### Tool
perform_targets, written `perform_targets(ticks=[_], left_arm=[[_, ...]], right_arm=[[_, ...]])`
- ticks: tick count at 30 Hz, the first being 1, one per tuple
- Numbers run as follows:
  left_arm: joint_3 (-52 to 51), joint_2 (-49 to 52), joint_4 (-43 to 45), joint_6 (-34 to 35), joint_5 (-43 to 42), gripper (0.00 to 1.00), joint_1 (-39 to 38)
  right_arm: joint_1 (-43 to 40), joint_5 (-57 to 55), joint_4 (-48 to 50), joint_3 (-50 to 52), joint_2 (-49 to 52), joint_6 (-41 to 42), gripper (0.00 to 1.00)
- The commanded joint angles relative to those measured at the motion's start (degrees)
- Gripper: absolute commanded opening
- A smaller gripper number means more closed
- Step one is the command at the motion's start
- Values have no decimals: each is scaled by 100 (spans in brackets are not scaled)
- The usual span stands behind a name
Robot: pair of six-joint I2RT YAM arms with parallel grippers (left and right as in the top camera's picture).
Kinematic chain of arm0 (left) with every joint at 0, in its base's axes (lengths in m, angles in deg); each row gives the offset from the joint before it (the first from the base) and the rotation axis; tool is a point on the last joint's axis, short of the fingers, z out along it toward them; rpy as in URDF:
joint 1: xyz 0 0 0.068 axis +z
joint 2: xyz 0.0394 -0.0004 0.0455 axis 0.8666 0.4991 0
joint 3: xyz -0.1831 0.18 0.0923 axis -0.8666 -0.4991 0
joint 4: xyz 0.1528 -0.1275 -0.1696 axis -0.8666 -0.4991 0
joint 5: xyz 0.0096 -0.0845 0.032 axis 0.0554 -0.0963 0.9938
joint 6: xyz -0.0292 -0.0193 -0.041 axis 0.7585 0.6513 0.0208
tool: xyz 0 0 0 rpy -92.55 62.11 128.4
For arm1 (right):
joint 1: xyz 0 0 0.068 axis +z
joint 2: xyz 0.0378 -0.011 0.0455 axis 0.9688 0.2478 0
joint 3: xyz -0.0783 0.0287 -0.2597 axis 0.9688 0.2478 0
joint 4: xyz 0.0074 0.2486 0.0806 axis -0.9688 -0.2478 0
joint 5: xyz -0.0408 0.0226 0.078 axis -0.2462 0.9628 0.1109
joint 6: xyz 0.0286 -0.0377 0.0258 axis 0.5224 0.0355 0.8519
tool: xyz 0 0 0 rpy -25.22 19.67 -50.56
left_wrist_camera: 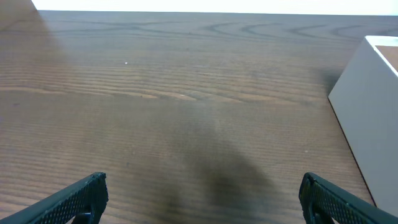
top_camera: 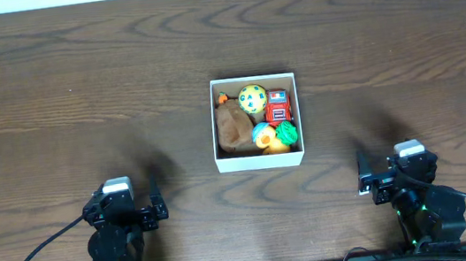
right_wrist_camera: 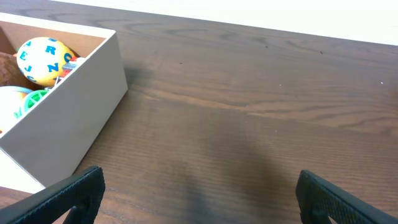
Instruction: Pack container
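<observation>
Both pincers are spread wide with nothing between the fingers. Your left pincer and your right pincer hang over bare wood close to the table's near edge, one on either side of that edge's middle.

The table is dark wood grain, and no view shows a loose toy on it. The container sits at about the table's middle, well apart from every edge, with its walls parallel to the near edge. It is square, so you have no long axis to line up with.

From your left pincer it lies ahead and to the right, and only its white wall shows at the right border of the left wrist view. From your right pincer it lies ahead and to the left, with one corner and part of the open top in view. The two gaps look close to even. The right may be slightly nearer, but don't rely on that.

Inside, the brown plush fills the left half. The yellow ball lies against the far wall, with the red toy just beside it. The green toy sits in the near-right corner.

The packing looks close to done, and I see no lid. Either arm would need to reach forward and inward.
</observation>
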Motion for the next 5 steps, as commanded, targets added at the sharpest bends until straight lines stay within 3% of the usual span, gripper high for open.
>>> perform_targets(ticks=[1,5], left_arm=[[-114,2,-13,-79,0,98,28],[-114,2,-13,-79,0,98,28]], right_arm=[[83,0,7,28,-52,-72,99],[83,0,7,28,-52,-72,99]])
